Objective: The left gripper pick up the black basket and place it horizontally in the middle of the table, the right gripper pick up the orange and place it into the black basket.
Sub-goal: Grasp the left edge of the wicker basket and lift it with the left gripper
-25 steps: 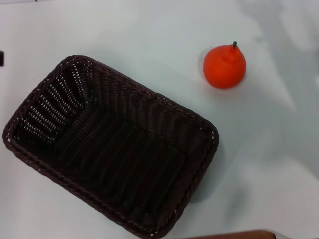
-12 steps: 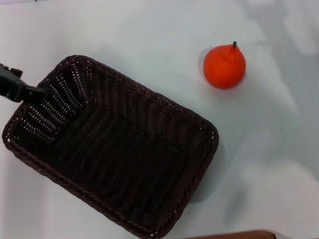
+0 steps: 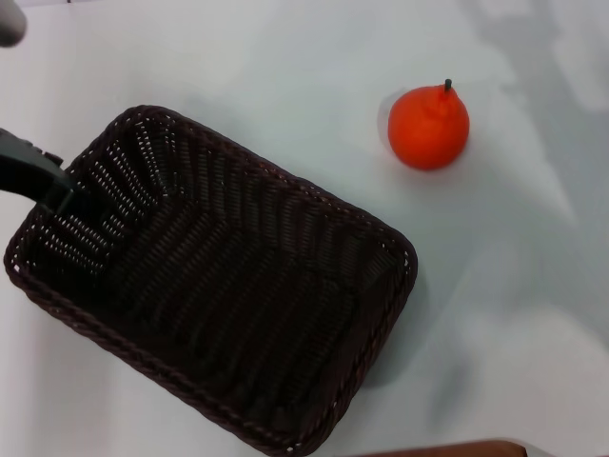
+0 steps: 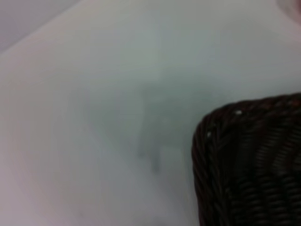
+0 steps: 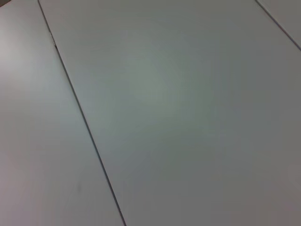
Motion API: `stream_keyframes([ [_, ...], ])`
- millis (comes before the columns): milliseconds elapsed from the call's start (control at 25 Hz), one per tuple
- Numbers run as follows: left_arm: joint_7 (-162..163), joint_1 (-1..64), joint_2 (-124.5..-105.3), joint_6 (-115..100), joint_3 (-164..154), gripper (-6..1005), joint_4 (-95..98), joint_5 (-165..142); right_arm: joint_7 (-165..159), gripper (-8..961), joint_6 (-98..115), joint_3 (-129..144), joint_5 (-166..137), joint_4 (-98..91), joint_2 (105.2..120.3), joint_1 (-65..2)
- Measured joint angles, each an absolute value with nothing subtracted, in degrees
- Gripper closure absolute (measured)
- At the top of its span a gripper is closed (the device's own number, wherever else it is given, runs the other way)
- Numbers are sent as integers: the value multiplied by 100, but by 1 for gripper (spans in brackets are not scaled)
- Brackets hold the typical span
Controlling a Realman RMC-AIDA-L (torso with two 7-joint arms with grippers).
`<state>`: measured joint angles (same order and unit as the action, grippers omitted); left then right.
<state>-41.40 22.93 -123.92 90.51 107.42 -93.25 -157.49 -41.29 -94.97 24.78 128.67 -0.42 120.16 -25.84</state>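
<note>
The black basket (image 3: 214, 286) lies slanted on the white table (image 3: 285, 76), its long side running from upper left to lower right. It is empty. The left gripper (image 3: 43, 181) comes in from the left edge, a black finger part reaching over the basket's left rim. A corner of the basket (image 4: 249, 165) shows in the left wrist view. The orange (image 3: 428, 127) fruit stands on the table to the upper right of the basket, apart from it, stem up. The right gripper is out of view.
A brown edge (image 3: 447, 449) shows at the bottom of the head view. The right wrist view shows only pale flat panels (image 5: 164, 117) with thin dark seams.
The left gripper has come in from the left edge and reached the basket's left rim, dropping much lower. The basket and the orange fruit have not moved.
</note>
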Motion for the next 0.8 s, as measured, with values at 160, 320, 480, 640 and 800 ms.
stream_keyframes([
  [160,-4101,2422,-12393,9136,10664,201,-9106,-15868,-4137,25,-9469,2463,12884,6,12011,-2583],
  [320,-4059,2564,-12390,9241,10654,213,-8816,-15888,-4138,25,-9418,2464,12882,15,12006,-2583],
  [480,-4097,2653,-12380,9450,10652,269,-8742,-15890,-4140,26,-9413,2493,12870,23,12005,-2593],
  [640,-4075,2671,-12392,9496,10611,459,-8765,-15896,-4185,26,-9411,2510,12861,30,12005,-2600],
  [800,-3947,2660,-12401,9484,10597,578,-8855,-15879,-4274,26,-9407,2513,12858,34,11998,-2602],
])
